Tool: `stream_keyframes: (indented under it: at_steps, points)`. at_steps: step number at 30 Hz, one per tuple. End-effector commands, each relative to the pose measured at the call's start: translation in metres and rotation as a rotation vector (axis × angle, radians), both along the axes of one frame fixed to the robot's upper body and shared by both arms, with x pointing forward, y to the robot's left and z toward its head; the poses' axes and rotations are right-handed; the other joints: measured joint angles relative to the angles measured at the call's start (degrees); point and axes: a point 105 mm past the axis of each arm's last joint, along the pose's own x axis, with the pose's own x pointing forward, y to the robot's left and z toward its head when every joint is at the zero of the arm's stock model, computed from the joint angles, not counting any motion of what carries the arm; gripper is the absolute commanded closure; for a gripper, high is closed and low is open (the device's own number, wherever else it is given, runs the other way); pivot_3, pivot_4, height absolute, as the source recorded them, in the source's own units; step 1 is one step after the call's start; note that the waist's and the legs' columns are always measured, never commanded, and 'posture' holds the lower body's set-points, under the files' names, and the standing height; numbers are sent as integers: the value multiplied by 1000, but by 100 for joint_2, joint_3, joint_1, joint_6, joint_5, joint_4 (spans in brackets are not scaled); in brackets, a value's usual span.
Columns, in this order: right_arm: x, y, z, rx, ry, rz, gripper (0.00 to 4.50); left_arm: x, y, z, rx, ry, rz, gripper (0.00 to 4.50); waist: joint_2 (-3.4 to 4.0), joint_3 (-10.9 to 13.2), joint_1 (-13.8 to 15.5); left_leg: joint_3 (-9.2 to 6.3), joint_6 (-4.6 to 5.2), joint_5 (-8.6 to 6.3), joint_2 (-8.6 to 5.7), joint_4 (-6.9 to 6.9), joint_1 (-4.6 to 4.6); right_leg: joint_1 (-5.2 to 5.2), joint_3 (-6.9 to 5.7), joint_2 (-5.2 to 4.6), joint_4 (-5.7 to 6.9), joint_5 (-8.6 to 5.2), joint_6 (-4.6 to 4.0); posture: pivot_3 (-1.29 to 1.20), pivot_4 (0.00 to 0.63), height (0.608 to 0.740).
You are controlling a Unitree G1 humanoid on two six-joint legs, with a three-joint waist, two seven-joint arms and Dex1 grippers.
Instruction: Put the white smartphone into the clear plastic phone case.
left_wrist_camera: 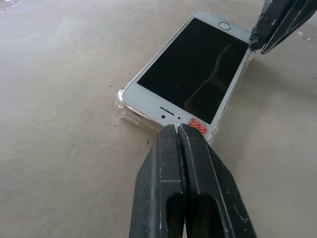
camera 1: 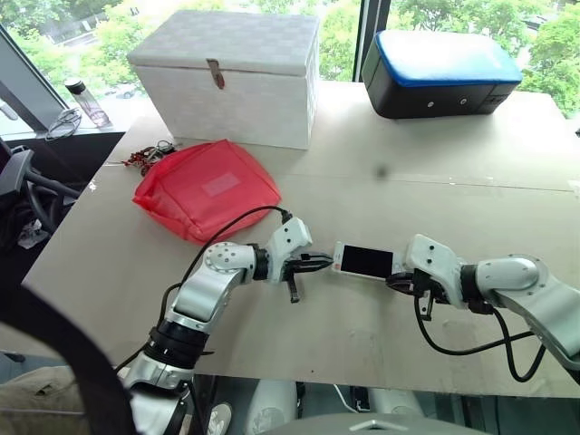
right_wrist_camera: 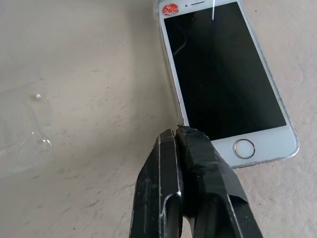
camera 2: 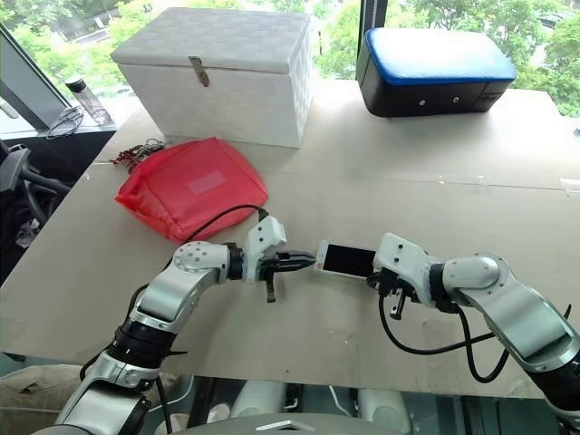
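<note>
The phone [camera 1: 362, 261] lies flat on the counter [camera 1: 381, 335], screen up, near the front edge and between the two claws. It sits inside the clear case [left_wrist_camera: 120, 101], whose see-through rim shows around the phone's corner in the left wrist view. A small red sticker [left_wrist_camera: 197, 125] marks the earpiece end of the phone, and the round home button [right_wrist_camera: 243, 148] is at the other end.

The left claw [camera 1: 324, 264] is clenched, fingers pressed together with nothing between them. Its tips rest right at the sticker end of the phone, touching or all but touching the bezel. The right claw [camera 1: 395, 282] is also clenched and empty. Its tips sit at the home-button end, at the phone's long edge just beside the button. So the two claws bracket the phone from opposite ends, each pointing inward toward it.

Farther back on the counter, well apart from the phone, a red pouch [camera 1: 207, 188] lies to the left. Behind it stands a white box [camera 1: 231, 77] with a latch on its lid. To the right at the back sits a black case with a blue top [camera 1: 439, 72]. A small bottle [camera 1: 86, 100] stands on the ledge by the window at far left.
</note>
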Motion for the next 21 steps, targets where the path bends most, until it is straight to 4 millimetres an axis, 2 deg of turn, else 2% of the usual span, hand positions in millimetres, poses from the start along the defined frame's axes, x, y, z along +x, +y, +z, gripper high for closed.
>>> stream_keyframes:
  at_steps: [1,8,14,21]
  points:
    - [2,-15,17,-13,-48,-39,4500,1,5,1,-5,-21,-2,4465,0,0,8,1,0,0,0,0,0,0,0,-1,0,0,0,0,150,740]
    - [1,-29,15,-45,-41,-76,4500,2,15,-7,29,-10,3,4465,0,0,11,-1,0,0,1,0,1,0,-1,-14,1,0,0,0,150,740]
    - [8,-25,8,-49,-51,-84,4500,0,1,-9,41,-2,-38,4465,0,0,8,2,0,0,-2,1,1,1,1,-2,1,0,0,0,150,740]
    - [8,-25,6,-73,-49,-60,4500,-2,-4,-10,43,-2,-75,4465,-1,0,43,1,0,0,-4,1,0,1,0,-2,0,-1,2,0,150,740]
